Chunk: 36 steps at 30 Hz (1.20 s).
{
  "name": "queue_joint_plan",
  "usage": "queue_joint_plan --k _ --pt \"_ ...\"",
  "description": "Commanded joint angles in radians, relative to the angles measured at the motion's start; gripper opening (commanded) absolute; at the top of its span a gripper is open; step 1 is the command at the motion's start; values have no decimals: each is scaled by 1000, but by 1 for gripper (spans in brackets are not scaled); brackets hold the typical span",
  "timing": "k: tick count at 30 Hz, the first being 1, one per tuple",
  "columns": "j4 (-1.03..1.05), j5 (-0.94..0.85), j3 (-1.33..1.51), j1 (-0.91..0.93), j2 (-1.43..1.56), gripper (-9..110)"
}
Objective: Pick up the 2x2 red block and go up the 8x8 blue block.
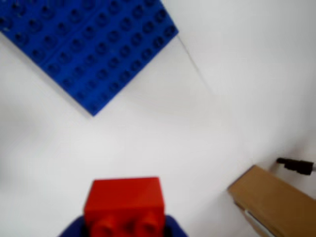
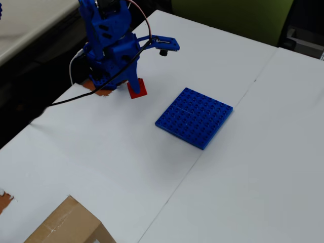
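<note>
The 2x2 red block (image 1: 123,200) sits at the bottom middle of the wrist view, between the blue fingers of my gripper (image 1: 124,231), which is shut on it. In the overhead view the gripper (image 2: 134,87) holds the red block (image 2: 138,90) well above the white table, right by the arm's base. The block does not touch the table. The 8x8 blue block (image 2: 194,117) lies flat to the right of the gripper, well apart from it. In the wrist view it fills the upper left (image 1: 89,44).
A brown cardboard box (image 2: 66,225) stands at the table's near left corner and also shows in the wrist view (image 1: 274,207). A seam (image 2: 217,131) crosses the white sheets. The table's left edge drops to a dark gap (image 2: 30,96).
</note>
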Motion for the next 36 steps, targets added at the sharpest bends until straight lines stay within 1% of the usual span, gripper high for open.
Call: queue_joint_plan --k 1,5,13,19,24,26,36 --pt "31 -3 -110 -67 -14 6" --pt "31 -11 -181 -123 -34 7" --pt "40 -38 -137 -181 57 8" --pt "41 -89 -140 -253 25 8" --pt "40 -256 -144 -262 -46 8" --pt "40 -293 -141 -268 -66 8" --pt "35 -293 -192 -327 -167 8"
